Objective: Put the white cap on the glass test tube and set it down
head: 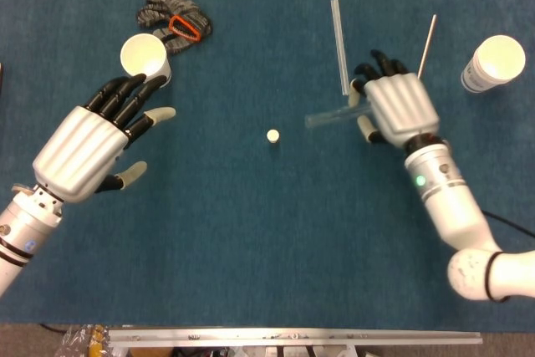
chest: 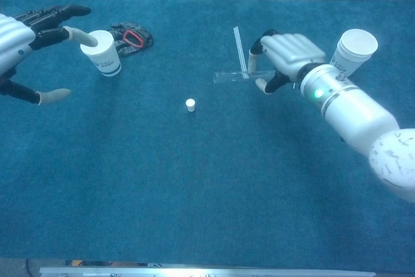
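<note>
The small white cap (head: 272, 135) (chest: 190, 104) stands alone on the blue cloth near the middle. My right hand (head: 398, 107) (chest: 288, 57) grips one end of the glass test tube (head: 333, 116) (chest: 235, 76) and holds it above the cloth, roughly level, its free end pointing toward the cap. My left hand (head: 92, 140) (chest: 26, 30) hovers open at the far left, fingers spread, holding nothing, well apart from the cap.
A white paper cup (head: 145, 56) (chest: 101, 52) stands just beyond my left hand, with a grey glove (head: 175, 21) behind it. A clear strip (head: 339, 33) and a thin rod (head: 425, 42) lie by my right hand. Stacked paper cups (head: 493, 63) (chest: 350, 53) stand far right.
</note>
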{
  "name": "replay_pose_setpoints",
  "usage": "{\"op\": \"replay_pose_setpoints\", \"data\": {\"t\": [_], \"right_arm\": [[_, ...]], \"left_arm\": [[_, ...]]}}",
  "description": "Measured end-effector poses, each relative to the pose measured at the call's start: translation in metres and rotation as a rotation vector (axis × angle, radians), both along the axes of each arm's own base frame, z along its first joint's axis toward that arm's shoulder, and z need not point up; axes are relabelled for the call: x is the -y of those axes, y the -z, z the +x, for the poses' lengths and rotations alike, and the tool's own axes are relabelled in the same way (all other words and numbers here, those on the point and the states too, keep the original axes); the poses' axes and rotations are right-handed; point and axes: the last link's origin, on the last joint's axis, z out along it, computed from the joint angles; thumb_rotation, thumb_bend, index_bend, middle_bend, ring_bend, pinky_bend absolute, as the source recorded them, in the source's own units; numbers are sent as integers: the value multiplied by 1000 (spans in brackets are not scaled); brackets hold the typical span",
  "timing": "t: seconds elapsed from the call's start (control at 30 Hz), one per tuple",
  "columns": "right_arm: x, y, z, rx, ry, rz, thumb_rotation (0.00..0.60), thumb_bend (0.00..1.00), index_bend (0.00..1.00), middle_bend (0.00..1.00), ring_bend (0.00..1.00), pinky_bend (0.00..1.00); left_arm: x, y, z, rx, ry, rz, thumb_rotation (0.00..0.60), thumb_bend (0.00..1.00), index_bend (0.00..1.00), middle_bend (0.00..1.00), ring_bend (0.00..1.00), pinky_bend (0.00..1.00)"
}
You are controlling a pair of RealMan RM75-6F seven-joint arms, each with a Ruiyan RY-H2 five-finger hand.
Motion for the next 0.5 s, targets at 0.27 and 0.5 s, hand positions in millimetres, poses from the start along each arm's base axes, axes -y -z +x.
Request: {"op": "replay_pose_setpoints", "data": {"t": [0.27, 0.5], "right_arm": [[9, -54, -2, 108, 15, -76, 600, 452, 614, 248, 53, 164], [18, -101, -7, 152, 28, -148, 600, 452, 617, 248, 53, 164]], "left_arm": [[-2, 10, 11, 34, -23, -54, 600, 241, 276, 114, 11, 86], [-9, 32, 27, 46, -21, -120, 600, 242, 292, 128, 33, 90]]}}
